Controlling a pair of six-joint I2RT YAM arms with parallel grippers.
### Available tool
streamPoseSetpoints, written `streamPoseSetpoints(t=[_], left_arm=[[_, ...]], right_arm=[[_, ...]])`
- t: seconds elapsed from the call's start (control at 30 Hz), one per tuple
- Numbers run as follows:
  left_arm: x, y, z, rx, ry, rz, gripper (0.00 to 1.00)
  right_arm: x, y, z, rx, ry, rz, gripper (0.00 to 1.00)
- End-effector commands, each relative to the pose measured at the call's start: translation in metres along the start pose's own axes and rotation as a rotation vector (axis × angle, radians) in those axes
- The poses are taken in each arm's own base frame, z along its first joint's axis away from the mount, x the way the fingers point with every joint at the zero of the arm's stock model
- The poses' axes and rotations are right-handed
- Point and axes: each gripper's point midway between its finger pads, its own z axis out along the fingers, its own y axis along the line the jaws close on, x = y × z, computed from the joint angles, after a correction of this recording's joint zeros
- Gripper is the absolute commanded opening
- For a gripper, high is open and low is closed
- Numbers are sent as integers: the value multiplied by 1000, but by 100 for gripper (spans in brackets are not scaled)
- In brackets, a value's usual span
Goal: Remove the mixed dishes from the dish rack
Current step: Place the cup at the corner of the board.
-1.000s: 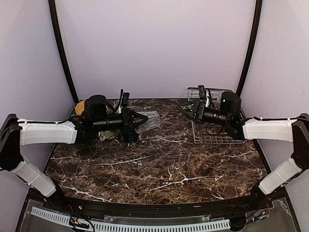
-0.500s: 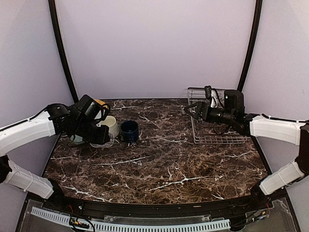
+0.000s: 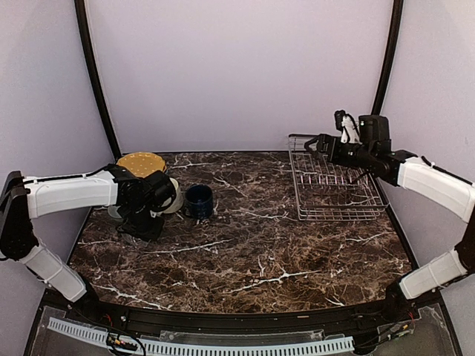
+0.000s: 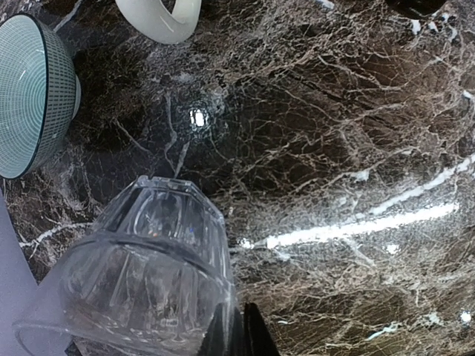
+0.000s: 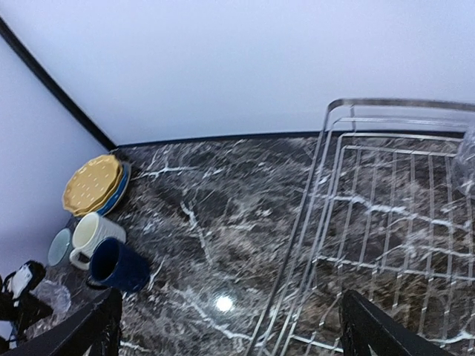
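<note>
My left gripper is shut on the rim of the clear glass tumbler and holds it mouth-up, low over the marble at the left. Beside it are the pale greenish bowl, the cream mug and the dark navy mug. The yellow plates lie on the blue plate at the back left. The wire dish rack stands at the right; a clear glass stands in it at the back right. My right gripper is open and empty above the rack's back left corner.
Black curved frame posts rise at the back left and back right in front of the purple walls. The dark marble tabletop stretches between the mugs and the rack. The right wrist view shows the rack's left rim.
My left arm swung the tumbler from the middle of the table to the left and turned it down beside the bowl. My right arm drew back above the rack.
</note>
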Motion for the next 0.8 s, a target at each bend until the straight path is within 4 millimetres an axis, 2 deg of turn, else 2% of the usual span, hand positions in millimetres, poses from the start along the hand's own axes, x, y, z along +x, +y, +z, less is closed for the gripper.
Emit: streamPoseSetpoints(t=[0.0,0.1,0.27,0.43,0.47,0.5,0.53,0.57,0.6,0.63,0.67,0.77], left_arm=[[11,16,10,-88,42,18,2],[13,16,13,-90,46,12,7],[14,15,14,-74,50,2,16],[14,18,10,-76,40,-7,27],[13,18,7,-71,30,-11,30],[12,18,6,-68,25,-11,31],[9,18,1,-57,10,-17,34],[7,19,-4,-49,-5,-17,38],[3,18,-8,-39,-18,-23,39],[2,19,-13,-34,-32,-23,43],[-8,18,-27,-6,-75,-30,50],[-19,17,-47,36,-141,-32,64]], right_arm=[[-26,-44,-5,185,-1,-61,99],[-44,-71,-2,272,-12,-77,99],[-66,-126,14,378,-6,-43,99],[-80,-195,35,478,22,8,99],[-76,-216,43,503,44,30,99],[-77,-230,48,516,53,43,99],[-75,-239,56,520,71,51,99],[-78,-258,57,541,77,67,99],[-87,-267,61,549,72,68,99],[-86,-277,67,560,84,68,99],[-88,-296,79,592,101,59,99],[-86,-315,95,614,129,41,99]])
